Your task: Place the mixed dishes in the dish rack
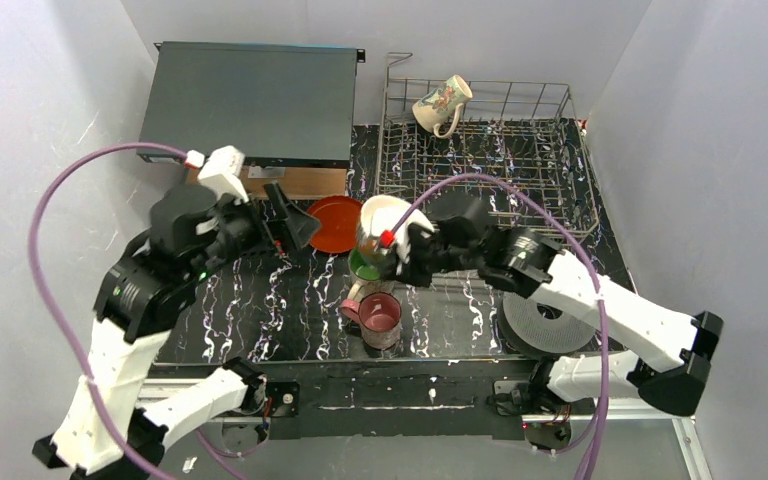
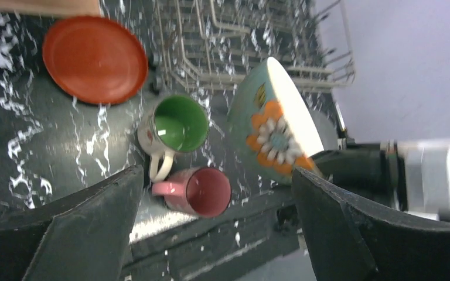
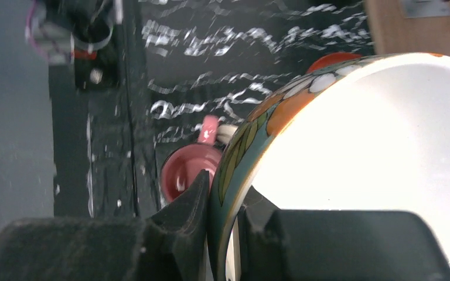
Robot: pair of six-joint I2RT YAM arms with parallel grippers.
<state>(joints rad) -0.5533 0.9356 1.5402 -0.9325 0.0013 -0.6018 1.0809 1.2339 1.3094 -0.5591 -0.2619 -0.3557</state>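
My right gripper (image 1: 400,250) is shut on the rim of the bowl (image 1: 380,222), cream inside and teal with flowers outside, and holds it tilted above the mat; one finger is inside and one outside (image 3: 222,190). The bowl shows in both wrist views (image 2: 275,123) (image 3: 357,134). Below it stand the white mug with green inside (image 1: 363,266) (image 2: 179,124) and the pink mug (image 1: 380,315) (image 2: 202,190). The red-orange plate (image 1: 335,222) (image 2: 94,58) lies flat by my left gripper (image 1: 295,225), which is open and empty. The floral mug (image 1: 442,105) lies in the dish rack (image 1: 480,165). The yellow dish is out of view.
A flat dark grey box (image 1: 250,100) sits at the back left with a wooden block (image 1: 295,182) in front of it. A dark grey ribbed disc (image 1: 550,325) lies at the front right under my right arm. Grey walls close in both sides.
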